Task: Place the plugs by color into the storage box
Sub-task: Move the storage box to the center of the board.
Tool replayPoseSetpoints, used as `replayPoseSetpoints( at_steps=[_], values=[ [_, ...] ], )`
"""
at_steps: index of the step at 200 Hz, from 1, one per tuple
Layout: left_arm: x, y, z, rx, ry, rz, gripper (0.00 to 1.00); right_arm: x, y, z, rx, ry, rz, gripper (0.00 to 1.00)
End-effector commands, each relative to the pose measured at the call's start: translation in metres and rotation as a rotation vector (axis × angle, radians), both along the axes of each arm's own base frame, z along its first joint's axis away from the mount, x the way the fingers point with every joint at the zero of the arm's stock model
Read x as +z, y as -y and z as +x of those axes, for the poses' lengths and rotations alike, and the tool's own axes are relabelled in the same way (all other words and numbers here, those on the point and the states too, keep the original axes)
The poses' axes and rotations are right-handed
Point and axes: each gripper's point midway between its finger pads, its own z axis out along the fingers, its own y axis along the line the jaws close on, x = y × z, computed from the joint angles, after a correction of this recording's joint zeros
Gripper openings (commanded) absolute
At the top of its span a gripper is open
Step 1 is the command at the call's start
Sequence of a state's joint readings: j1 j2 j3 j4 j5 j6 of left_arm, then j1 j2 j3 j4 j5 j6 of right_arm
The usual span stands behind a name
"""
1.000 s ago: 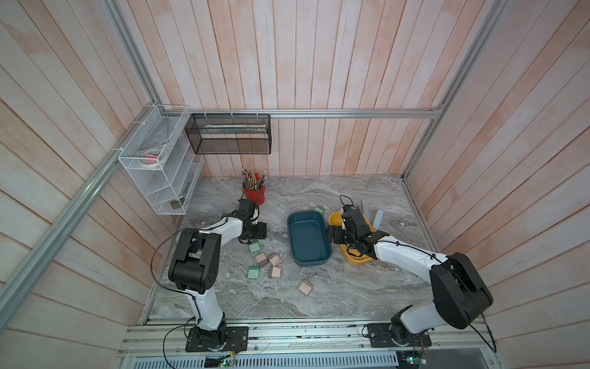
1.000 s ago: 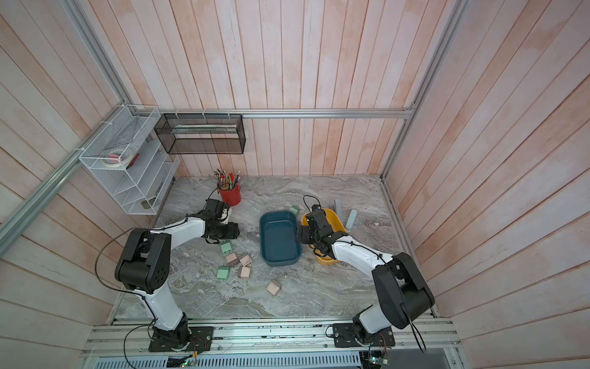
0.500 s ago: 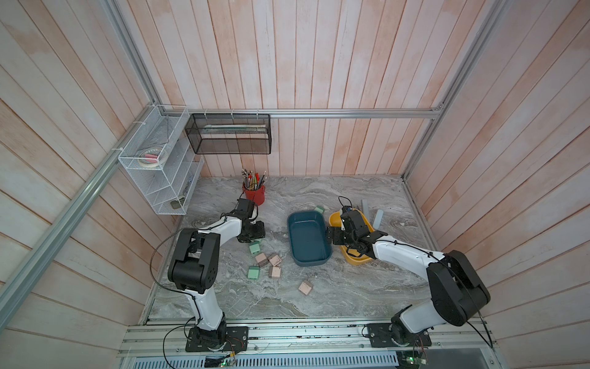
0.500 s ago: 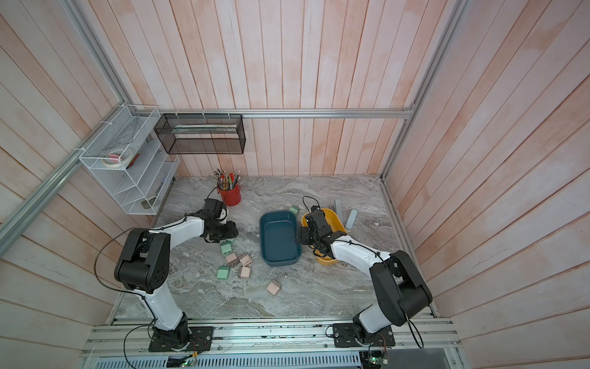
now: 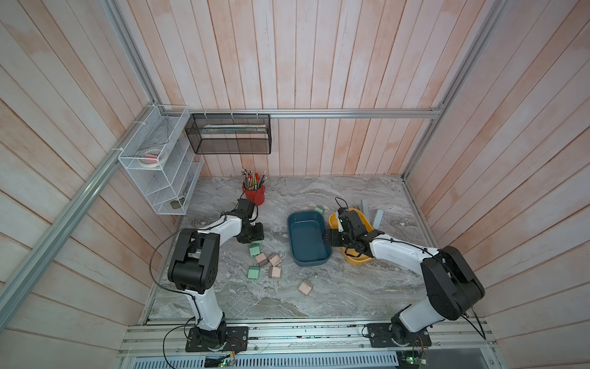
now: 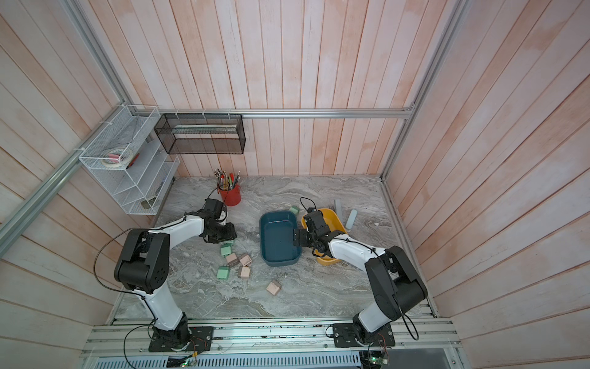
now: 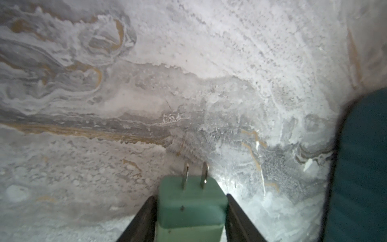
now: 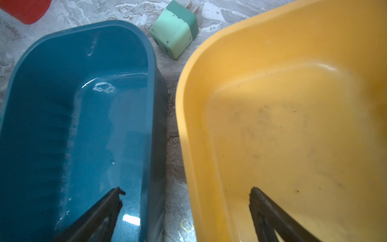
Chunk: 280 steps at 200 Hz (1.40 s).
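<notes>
My left gripper [image 7: 191, 197] is shut on a mint green plug [image 7: 189, 209], low over the marble, its prongs pointing away from me. In both top views that gripper [image 5: 253, 235] sits left of the blue box [image 5: 306, 236]. Below it lie two other green plugs [image 5: 253, 272] and several pink plugs [image 5: 260, 259] [image 5: 305, 287]. One more green plug [image 8: 174, 29] lies behind the boxes. My right gripper [image 8: 186, 190] is open and holds nothing. One of its fingers is over the blue box [image 8: 83, 104], the other over the yellow box [image 8: 293, 125]. Both boxes are bare inside.
A red pencil cup [image 5: 253, 195] stands behind my left arm. Two grey bars [image 5: 365, 207] [image 5: 378, 217] lie behind the yellow box [image 5: 356, 260]. A white wire shelf [image 5: 159, 166] and a black mesh basket [image 5: 230, 134] hang on the walls.
My left gripper's jaws have closed onto the green plug. The right arm has barely moved.
</notes>
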State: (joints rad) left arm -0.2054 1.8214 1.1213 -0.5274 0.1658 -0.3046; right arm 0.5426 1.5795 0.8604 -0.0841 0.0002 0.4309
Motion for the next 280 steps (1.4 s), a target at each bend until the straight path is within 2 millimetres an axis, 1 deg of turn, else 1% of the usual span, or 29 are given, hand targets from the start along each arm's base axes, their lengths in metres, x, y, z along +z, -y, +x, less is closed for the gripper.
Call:
replayPoseSetpoints(
  at_steps=[1, 16, 37, 56, 77, 81, 88, 110, 124, 153, 174, 194, 209, 233, 259, 269, 280],
  values=[
    [-0.003, 0.0, -0.004, -0.008, -0.033, 0.021, 0.59, 0.006, -0.022, 0.0, 0.09, -0.026, 0.062, 0.95],
    [-0.008, 0.001, -0.005, -0.021, -0.047, 0.021, 0.62, 0.008, -0.031, 0.001, 0.12, -0.042, 0.095, 0.92],
    [-0.01, 0.004, -0.004, -0.038, -0.049, 0.016, 0.62, 0.007, -0.04, 0.0, 0.151, -0.062, 0.126, 0.88],
    [-0.012, 0.003, -0.006, -0.047, -0.054, 0.028, 0.6, 0.002, -0.045, 0.0, 0.165, -0.084, 0.139, 0.87],
    [-0.01, 0.002, -0.007, -0.054, -0.051, 0.037, 0.56, -0.004, -0.05, 0.002, 0.18, -0.105, 0.146, 0.84],
    [-0.01, 0.002, -0.007, -0.054, -0.05, 0.037, 0.52, -0.006, -0.051, 0.002, 0.183, -0.111, 0.147, 0.84],
    [-0.009, 0.002, -0.008, -0.058, -0.048, 0.041, 0.5, -0.007, -0.053, 0.002, 0.189, -0.117, 0.149, 0.83],
    [-0.008, 0.0, -0.01, -0.063, -0.049, 0.048, 0.49, -0.01, -0.058, 0.004, 0.203, -0.132, 0.155, 0.81],
    [-0.005, 0.0, -0.01, -0.069, -0.044, 0.05, 0.49, -0.009, -0.061, 0.007, 0.207, -0.138, 0.157, 0.8],
    [0.002, 0.0, -0.01, -0.074, -0.033, 0.05, 0.49, 0.0, -0.063, 0.01, 0.207, -0.126, 0.166, 0.79],
    [0.008, 0.0, -0.01, -0.084, -0.03, 0.053, 0.48, 0.005, -0.061, 0.009, 0.197, -0.123, 0.16, 0.79],
    [0.013, -0.001, -0.011, -0.092, -0.029, 0.056, 0.48, 0.007, -0.053, 0.01, 0.176, -0.112, 0.129, 0.79],
    [0.018, -0.001, -0.012, -0.095, -0.024, 0.057, 0.48, 0.001, -0.042, 0.01, 0.151, -0.12, 0.1, 0.8],
    [0.026, -0.002, -0.014, -0.095, -0.018, 0.057, 0.48, -0.001, -0.023, 0.014, 0.093, -0.128, 0.109, 0.8],
    [0.038, -0.004, -0.013, -0.089, -0.007, 0.062, 0.48, 0.01, -0.005, 0.02, 0.041, -0.102, 0.129, 0.8],
    [0.045, -0.003, -0.012, -0.085, 0.001, 0.057, 0.47, 0.014, -0.001, 0.022, 0.032, -0.096, 0.135, 0.8],
    [0.052, -0.002, -0.01, -0.08, 0.005, 0.047, 0.47, 0.019, -0.002, 0.023, 0.038, -0.086, 0.137, 0.8]
  ],
)
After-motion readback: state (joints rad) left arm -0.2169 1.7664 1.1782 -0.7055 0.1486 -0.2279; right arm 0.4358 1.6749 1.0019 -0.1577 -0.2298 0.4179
